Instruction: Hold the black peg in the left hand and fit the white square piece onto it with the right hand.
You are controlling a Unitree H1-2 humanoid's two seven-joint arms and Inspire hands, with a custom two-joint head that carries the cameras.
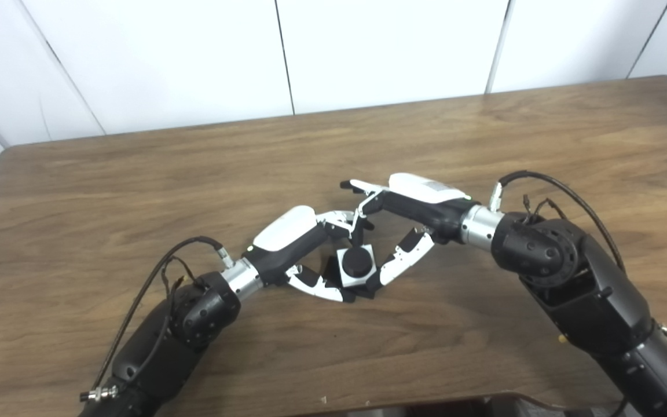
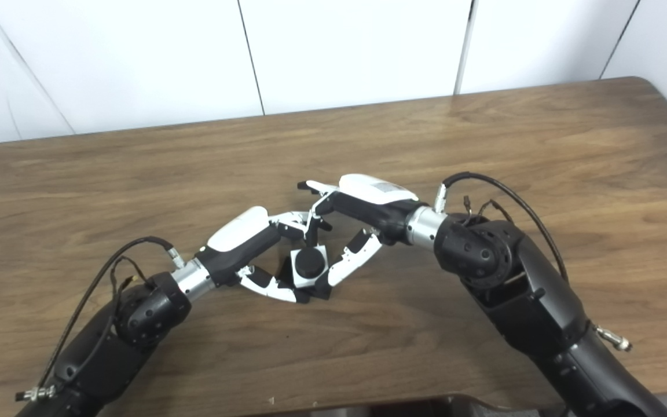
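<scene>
White square piece (image 1: pixel 357 266) sits on the black peg (image 1: pixel 356 262), left robot hand (image 1: pixel 304 255) and right robot hand (image 1: pixel 409 223) both closed around it

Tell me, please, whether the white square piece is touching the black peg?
Touching. In the left eye view the black peg sits inside the white square piece, with white showing all around it and no gap, between the left hand and right hand.

Black arms, silver wrist rings, looping cables; hands (image 1: pixel 287 237) (image 1: pixel 420 197) apparently white-shelled.
</scene>
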